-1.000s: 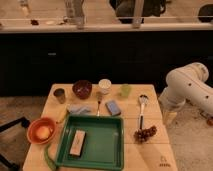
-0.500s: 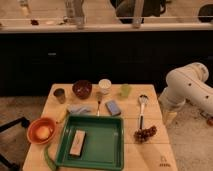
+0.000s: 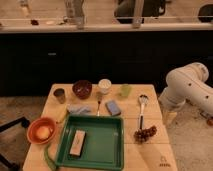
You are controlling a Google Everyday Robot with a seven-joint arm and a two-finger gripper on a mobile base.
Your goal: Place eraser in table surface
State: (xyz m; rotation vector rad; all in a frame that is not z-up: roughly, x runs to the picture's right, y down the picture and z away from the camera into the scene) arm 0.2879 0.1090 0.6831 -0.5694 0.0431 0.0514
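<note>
The eraser (image 3: 77,143), a pale tan block, lies flat in the left half of a green tray (image 3: 107,156). The tray sits at the front of the wooden table (image 3: 150,159). My white arm (image 3: 187,87) hangs off the table's right side. The gripper (image 3: 169,115) is raised beside the table's right edge, well apart from the eraser and the tray.
An orange bowl (image 3: 41,131) stands left of the tray. Behind the tray are a dark cup (image 3: 59,94), a dark red bowl (image 3: 82,89), a white cup (image 3: 104,86), a green cup (image 3: 125,90), a blue cloth (image 3: 79,108) and a blue sponge (image 3: 113,107). A ladle (image 3: 142,106) and grapes (image 3: 145,133) lie to the right.
</note>
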